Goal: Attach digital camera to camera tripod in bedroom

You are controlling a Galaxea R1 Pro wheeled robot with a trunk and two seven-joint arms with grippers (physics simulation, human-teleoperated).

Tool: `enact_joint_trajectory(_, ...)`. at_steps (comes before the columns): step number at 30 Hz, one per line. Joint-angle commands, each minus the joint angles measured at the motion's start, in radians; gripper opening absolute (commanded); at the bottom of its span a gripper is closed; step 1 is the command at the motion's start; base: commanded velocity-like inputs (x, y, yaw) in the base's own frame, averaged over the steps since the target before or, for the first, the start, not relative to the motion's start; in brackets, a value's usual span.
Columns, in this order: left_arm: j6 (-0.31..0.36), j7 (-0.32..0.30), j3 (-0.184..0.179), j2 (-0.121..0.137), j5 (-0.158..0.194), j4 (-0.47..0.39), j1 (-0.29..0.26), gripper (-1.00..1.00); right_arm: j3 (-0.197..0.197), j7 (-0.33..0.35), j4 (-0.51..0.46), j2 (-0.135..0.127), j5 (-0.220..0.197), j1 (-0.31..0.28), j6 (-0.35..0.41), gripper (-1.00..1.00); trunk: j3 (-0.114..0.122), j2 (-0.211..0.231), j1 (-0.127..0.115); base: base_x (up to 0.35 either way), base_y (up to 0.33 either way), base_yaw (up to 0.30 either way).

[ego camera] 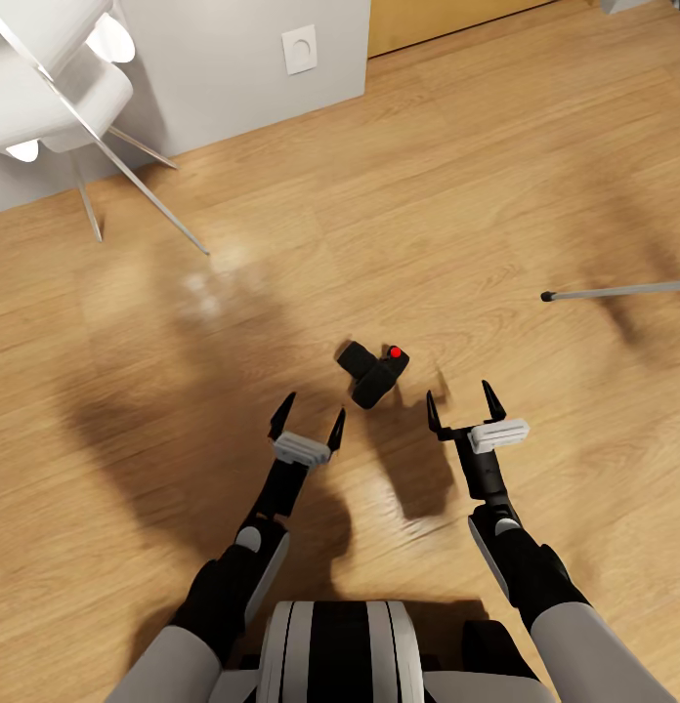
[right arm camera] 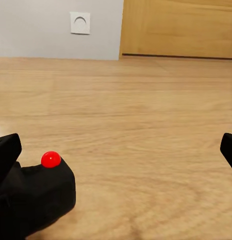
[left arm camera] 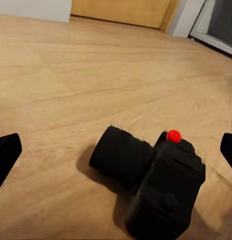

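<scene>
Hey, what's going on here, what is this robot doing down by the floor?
The digital camera lies on the wooden floor, red button up. Both arms reach down toward it: the left gripper and the right gripper are open on either side, neither touching it. A thin tripod leg pokes in from the side. Nothing is picked up yet.

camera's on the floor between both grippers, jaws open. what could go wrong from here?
1. The digital camera lies loose on smooth planks; a one-sided touch by the left gripper may skid it.
2. Its bulged, uneven body could twist in the jaws.
3. The right gripper sits close; both arms converging might collide.
</scene>
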Motion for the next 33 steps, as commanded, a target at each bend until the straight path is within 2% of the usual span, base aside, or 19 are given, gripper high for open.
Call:
enact_joint_trajectory(1, -0.002, -0.003, 0.000, -0.001, 0.001, -0.012, 0.000, 1.00, 0.002, -0.005, 0.000, -0.001, 0.004, 0.000, -0.002, 1.00, 0.000, 0.000, 0.000, 0.000, 0.000, 0.000)
enact_joint_trajectory(9, 0.001, 0.001, -0.006, -0.008, 0.002, -0.065, 0.000, 1.00, 0.002, -0.005, 0.000, -0.001, 0.004, -0.001, -0.002, 1.00, 0.000, 0.000, 0.000, 0.000, 0.000, 0.000)
enact_joint_trajectory(26, 0.009, 0.004, -0.001, -0.002, 0.005, -0.072, 0.000, 1.00, 0.001, -0.010, 0.000, -0.001, 0.004, 0.000, 0.001, 1.00, 0.000, 0.000, 0.000, 0.000, 0.000, 0.000)
enact_joint_trajectory(31, 0.012, 0.005, 0.032, 0.003, 0.007, -0.071, 0.000, 1.00, 0.000, -0.010, 0.000, -0.001, 0.004, 0.000, 0.003, 1.00, 0.000, 0.000, 0.000, 0.000, 0.000, 0.000)
enact_joint_trajectory(33, 0.014, 0.005, 0.087, 0.006, 0.007, -0.071, 0.000, 1.00, 0.000, -0.009, 0.000, -0.001, 0.003, 0.001, 0.003, 1.00, 0.000, 0.000, 0.000, 0.000, 0.000, 0.000)
